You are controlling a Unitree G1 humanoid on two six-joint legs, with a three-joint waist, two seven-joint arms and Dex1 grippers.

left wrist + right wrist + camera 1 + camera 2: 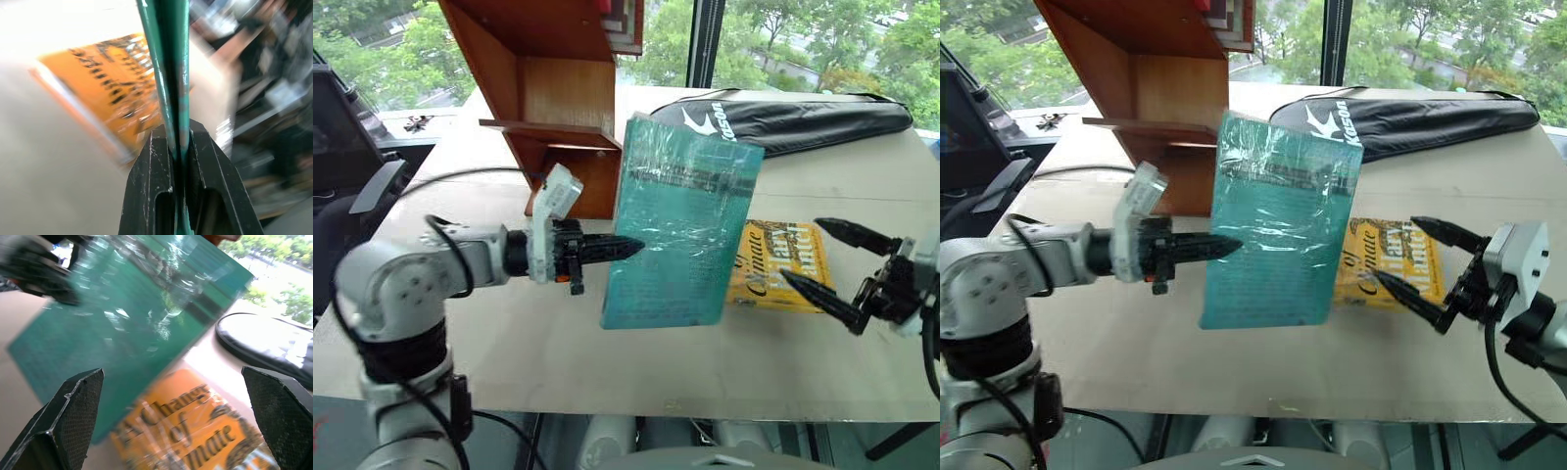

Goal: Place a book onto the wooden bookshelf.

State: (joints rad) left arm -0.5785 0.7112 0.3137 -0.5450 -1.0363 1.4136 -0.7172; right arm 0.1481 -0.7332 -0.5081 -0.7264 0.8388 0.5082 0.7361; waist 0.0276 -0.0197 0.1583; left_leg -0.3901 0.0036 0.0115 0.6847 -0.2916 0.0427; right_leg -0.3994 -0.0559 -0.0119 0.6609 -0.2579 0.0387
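Left gripper [625, 248] is nearest, clamped tight on one side edge of the book [683, 230]; in the wrist view both fingers [151, 196] pinch the thin teal cover right between them. So the book sits raised off the table [558, 362], standing nearly upright with its flat face toward the camera and the rest of it sticking out past the fingertips, unsupported.

Right gripper [1425, 264] hangs spread wide, holding nothing, just beside the book's far edge, with the yellow book [1391, 264] lying flat under its fingers.

My worry: that's a big floppy glossy thing held by one small pinch at the edge. Plastic wrap is slippery, so I'd guess it could pivot or slide out between the fingers on any quick swing. The bookshelf [558, 98] is just behind the book, beyond the left fingertips, and it has slanted sides, so a tilted book could easily catch a corner on the board edge and get levered out of the grip. The open right fingers could also bump it if they close in carelessly.
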